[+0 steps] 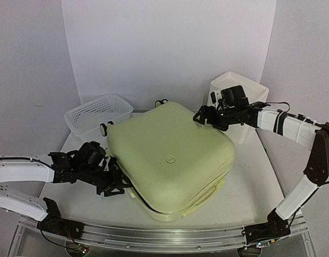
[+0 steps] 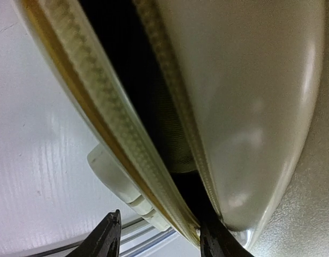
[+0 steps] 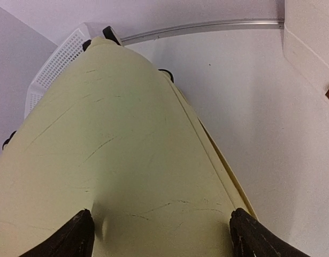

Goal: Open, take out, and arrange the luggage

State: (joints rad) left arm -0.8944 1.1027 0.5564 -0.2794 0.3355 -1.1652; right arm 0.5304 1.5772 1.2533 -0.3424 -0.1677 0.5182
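Note:
The luggage is a large pale yellow-green hard-shell suitcase lying flat in the middle of the table, wheels toward the back. Its lid is slightly ajar along the front and left edge. My left gripper is open at the left front edge. In the left wrist view one finger sits in the dark gap between the shells and the other is outside the zipper rim. My right gripper is open, its fingers spread wide over the lid's back right corner.
A white mesh basket stands at the back left, close to the suitcase. A white box stands at the back right, just behind my right arm. An aluminium rail runs along the table's near edge.

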